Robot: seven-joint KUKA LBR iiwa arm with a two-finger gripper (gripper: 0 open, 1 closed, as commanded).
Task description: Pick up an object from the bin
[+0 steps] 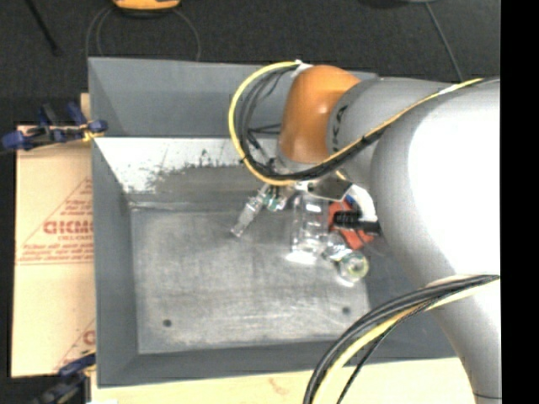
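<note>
Camera view — grey bin holds a heap (red, clear bits); jaws spread beside it.

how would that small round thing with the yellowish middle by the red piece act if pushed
The small round thing looks rounded and shiny, so it would probably roll or skid on the bin floor. Being small, it is likely light. The red piece close beside it might block it.

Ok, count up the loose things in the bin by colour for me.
Red-and-black thing: 1
White thing: 1
Pale round thing: 1
Total: 3 that can be told apart; more may lie hidden under the arm.
</note>
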